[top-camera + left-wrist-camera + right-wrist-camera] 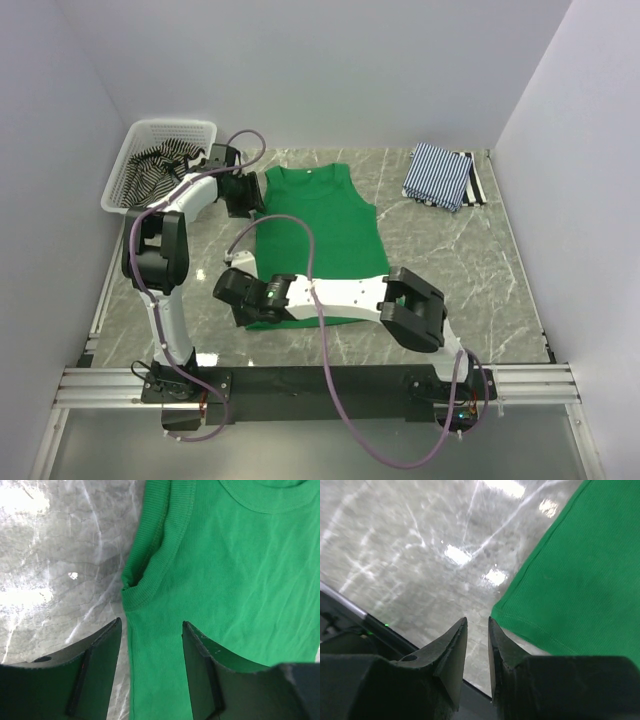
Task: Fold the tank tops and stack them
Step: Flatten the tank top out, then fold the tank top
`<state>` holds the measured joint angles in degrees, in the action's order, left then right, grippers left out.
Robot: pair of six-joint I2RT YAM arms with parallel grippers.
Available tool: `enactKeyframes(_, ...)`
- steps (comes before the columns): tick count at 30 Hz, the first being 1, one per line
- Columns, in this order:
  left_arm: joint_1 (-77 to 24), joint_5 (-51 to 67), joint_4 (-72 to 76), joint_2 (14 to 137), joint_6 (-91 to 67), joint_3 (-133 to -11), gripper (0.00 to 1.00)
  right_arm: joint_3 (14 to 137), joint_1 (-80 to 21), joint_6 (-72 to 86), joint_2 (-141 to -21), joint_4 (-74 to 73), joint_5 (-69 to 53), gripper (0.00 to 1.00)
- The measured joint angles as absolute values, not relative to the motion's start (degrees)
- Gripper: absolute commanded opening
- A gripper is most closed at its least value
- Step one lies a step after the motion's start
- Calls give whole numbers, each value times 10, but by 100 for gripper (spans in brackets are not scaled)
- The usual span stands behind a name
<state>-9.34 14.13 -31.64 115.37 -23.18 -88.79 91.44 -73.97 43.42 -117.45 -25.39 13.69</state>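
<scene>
Basket (172, 128) seen only overhead, wrist views show green top (240, 580)

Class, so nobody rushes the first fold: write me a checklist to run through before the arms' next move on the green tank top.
1. green tank top spread flat on the table: ok.
2. left gripper open, straddling the side edge below the armhole: ok.
3. right gripper around the hem corner: not ok; jaws only narrowly apart, corner lies beside them.
4. Grippers low enough to pinch cloth: cannot tell.
5. folded blue-striped top lying apart from the green one: ok.
</scene>
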Motion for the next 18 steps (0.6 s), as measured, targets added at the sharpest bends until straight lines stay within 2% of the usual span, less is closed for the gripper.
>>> enactKeyframes(18, -93, 152, -312, 1154, -232, -888, 54, 974, -776, 436, -1238, -329, 222, 38)
